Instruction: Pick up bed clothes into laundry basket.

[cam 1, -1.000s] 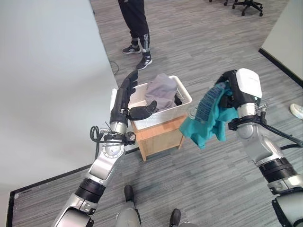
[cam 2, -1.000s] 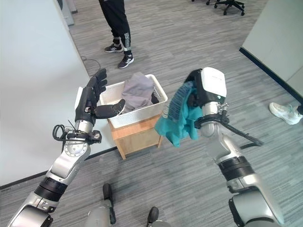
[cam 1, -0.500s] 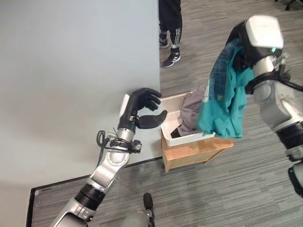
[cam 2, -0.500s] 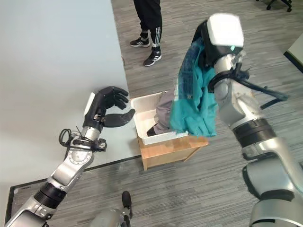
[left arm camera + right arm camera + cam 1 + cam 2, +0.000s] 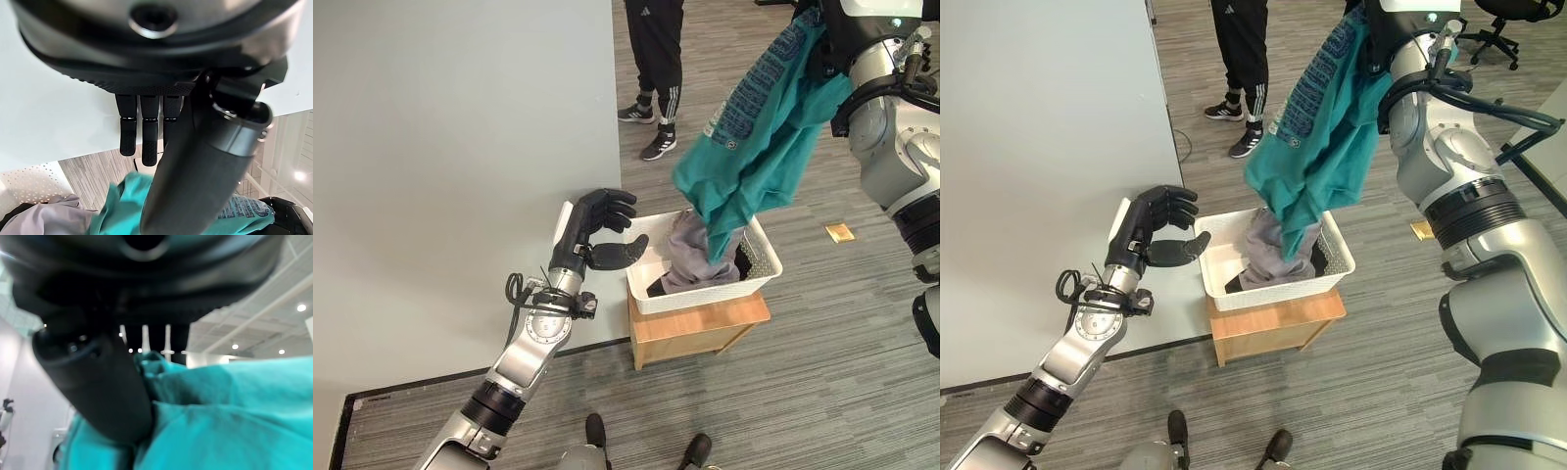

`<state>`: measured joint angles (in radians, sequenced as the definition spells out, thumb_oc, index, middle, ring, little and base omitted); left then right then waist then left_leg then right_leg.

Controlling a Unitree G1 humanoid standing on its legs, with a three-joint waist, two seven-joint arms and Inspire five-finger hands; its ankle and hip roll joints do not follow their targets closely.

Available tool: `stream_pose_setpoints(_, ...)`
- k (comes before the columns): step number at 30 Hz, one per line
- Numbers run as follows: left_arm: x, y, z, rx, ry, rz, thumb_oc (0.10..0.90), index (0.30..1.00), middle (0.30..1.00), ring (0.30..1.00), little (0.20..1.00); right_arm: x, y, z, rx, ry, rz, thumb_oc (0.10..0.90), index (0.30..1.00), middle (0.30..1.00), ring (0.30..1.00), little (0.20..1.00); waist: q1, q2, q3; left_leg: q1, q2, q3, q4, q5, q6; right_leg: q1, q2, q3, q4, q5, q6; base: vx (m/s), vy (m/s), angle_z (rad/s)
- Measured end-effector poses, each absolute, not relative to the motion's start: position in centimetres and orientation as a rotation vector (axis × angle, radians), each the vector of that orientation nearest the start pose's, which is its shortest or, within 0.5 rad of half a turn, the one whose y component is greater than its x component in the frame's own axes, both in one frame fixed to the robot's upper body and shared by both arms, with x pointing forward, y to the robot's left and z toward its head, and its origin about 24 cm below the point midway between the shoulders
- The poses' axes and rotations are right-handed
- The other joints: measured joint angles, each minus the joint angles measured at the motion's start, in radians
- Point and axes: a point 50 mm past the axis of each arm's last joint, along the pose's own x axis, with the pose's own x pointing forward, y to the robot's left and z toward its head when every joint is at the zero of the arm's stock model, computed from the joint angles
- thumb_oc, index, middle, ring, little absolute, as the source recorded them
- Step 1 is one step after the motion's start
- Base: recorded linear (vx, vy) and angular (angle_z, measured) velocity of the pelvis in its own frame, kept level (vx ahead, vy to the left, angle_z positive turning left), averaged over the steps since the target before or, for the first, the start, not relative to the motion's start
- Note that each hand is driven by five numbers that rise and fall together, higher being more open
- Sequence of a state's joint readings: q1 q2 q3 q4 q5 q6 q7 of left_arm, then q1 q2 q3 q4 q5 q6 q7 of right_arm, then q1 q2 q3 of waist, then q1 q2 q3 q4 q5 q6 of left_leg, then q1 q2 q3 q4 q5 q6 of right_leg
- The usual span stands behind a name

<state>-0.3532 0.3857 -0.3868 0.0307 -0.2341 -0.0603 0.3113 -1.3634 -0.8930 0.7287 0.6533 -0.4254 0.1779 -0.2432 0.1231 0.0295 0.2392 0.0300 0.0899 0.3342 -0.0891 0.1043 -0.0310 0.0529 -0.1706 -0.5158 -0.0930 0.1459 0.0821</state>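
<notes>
My right hand [image 5: 93,382] is smooth dark plastic with a dull sheen, and the teal garment [image 5: 764,147] against it is soft matt cloth, finely knit, with a printed patch. The grey clothes [image 5: 690,259] are matt fabric, perhaps fleece. The laundry basket [image 5: 705,294] is white perforated plastic, slightly glossy. The stand [image 5: 695,331] under it is pale bare wood. My left hand [image 5: 597,230] looks matt black. The floor [image 5: 822,372] is grey wood-grain planking.
</notes>
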Motion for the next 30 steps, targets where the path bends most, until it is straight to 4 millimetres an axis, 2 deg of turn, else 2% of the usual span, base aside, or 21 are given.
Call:
stream_pose_setpoints(2,30.0,12.2,11.6,0.156,-0.286,-0.126,0.8,0.9,0.9,0.9,0.9,38.0,-22.3,35.1,-1.54,-0.512,-0.486,0.4,0.3,0.3,0.3,0.3,0.0,0.002,-0.001,-0.006,-0.002,-0.003,0.0,-0.001,0.001,-0.004,-0.002,-0.001,0.0,0.001,0.0,0.02,0.031,0.04)
stream_pose_setpoints(5,30.0,12.0,11.6,0.145,-0.288,-0.131,0.8,0.9,0.9,0.9,0.9,38.1,-22.4,33.7,-1.533,-0.498,-0.455,0.4,0.3,0.3,0.3,0.3,0.002,-0.005,-0.016,-0.021,-0.006,-0.004,0.0,-0.002,0.002,-0.02,-0.007,-0.001,0.0,0.002,0.002,0.0,0.0,0.0)
stream_pose_setpoints(8,29.9,11.7,11.6,0.132,-0.29,-0.134,0.8,0.9,0.9,0.9,0.9,38.1,-22.3,30.9,-1.525,-0.476,-0.385,0.4,0.3,0.3,0.3,0.3,0.008,-0.009,-0.021,-0.029,-0.005,-0.009,0.0,-0.001,0.002,-0.026,-0.004,-0.004,0.0,0.002,0.001,-0.01,0.003,0.01)
stream_pose_setpoints(13,29.8,11.6,11.8,0.117,-0.307,-0.137,0.8,0.9,0.9,0.9,0.9,38.4,-22.5,28.1,-1.538,-0.41,-0.315,0.4,0.3,0.3,0.3,0.3,0.018,-0.015,-0.022,-0.061,-0.001,-0.014,0.001,0.007,-0.001,-0.054,0.002,-0.006,0.0,0.005,-0.003,-0.06,0.0,0.02)
stream_pose_setpoints(16,29.8,11.6,12.0,0.111,-0.32,-0.136,0.8,0.9,0.9,0.9,0.9,38.4,-22.5,26.6,-1.532,-0.377,-0.288,0.4,0.3,0.3,0.3,0.3,0.029,-0.039,-0.024,-0.113,0.005,-0.016,0.005,0.018,-0.003,-0.103,0.012,-0.007,0.0,0.011,-0.011,-0.06,-0.037,0.0)
stream_pose_setpoints(20,29.9,11.6,12.3,0.105,-0.333,-0.132,0.8,0.9,0.9,0.9,0.9,38.2,-21.5,25.4,-1.486,-0.394,-0.248,0.4,0.3,0.3,0.3,0.3,0.028,-0.079,0.0,-0.191,0.031,-0.047,0.014,0.038,-0.015,-0.16,0.037,-0.017,0.0,0.013,-0.023,-0.05,-0.04,0.13)
stream_pose_setpoints(21,30.0,11.6,12.3,0.105,-0.334,-0.132,0.8,0.9,0.9,0.9,0.9,38.2,-21.3,25.1,-1.483,-0.394,-0.239,0.565,0.547,0.547,0.547,0.547,0.031,-0.086,0.008,-0.198,0.036,-0.051,0.014,0.043,-0.017,-0.166,0.044,-0.019,0.0,0.012,-0.025,-0.06,-0.029,0.16)
stream_pose_setpoints(22,30.0,11.6,12.3,0.105,-0.333,-0.132,0.8,0.9,0.9,0.9,0.9,38.2,-21.0,24.9,-1.478,-0.4,-0.232,0.706,0.759,0.759,0.759,0.759,0.032,-0.093,0.016,-0.208,0.041,-0.058,0.014,0.048,-0.021,-0.17,0.048,-0.028,0.0,0.01,-0.027,-0.03,-0.02,0.17)
stream_pose_setpoints(23,30.1,11.5,12.5,0.106,-0.337,-0.133,0.8,0.9,0.9,0.9,0.9,38.2,-20.7,24.6,-1.475,-0.401,-0.221,0.8,0.9,0.9,0.9,0.9,0.035,-0.101,0.041,-0.213,0.048,-0.07,0.014,0.053,-0.026,-0.169,0.052,-0.037,0.0,0.006,-0.034,-0.02,-0.025,0.18)
stream_pose_setpoints(27,30.2,11.7,12.3,0.112,-0.32,-0.123,0.8,0.9,0.9,0.9,0.9,37.8,-20.4,24.6,-1.448,-0.422,-0.196,0.8,0.9,0.9,0.9,0.9,0.056,-0.098,0.095,-0.219,0.056,-0.074,0.013,0.056,-0.029,-0.171,0.061,-0.044,0.0,0.002,-0.039,-0.02,0.004,0.06)
stream_pose_setpoints(30,30.2,11.7,12.4,0.11,-0.32,-0.12,0.8,0.9,0.9,0.9,0.9,37.0,-20.4,24.2,-1.374,-0.446,-0.192,0.8,0.9,0.9,0.9,0.9,0.062,-0.086,0.112,-0.219,0.052,-0.072,0.011,0.058,-0.028,-0.169,0.058,-0.044,0.0,0.003,-0.04,-0.02,0.028,0.03)
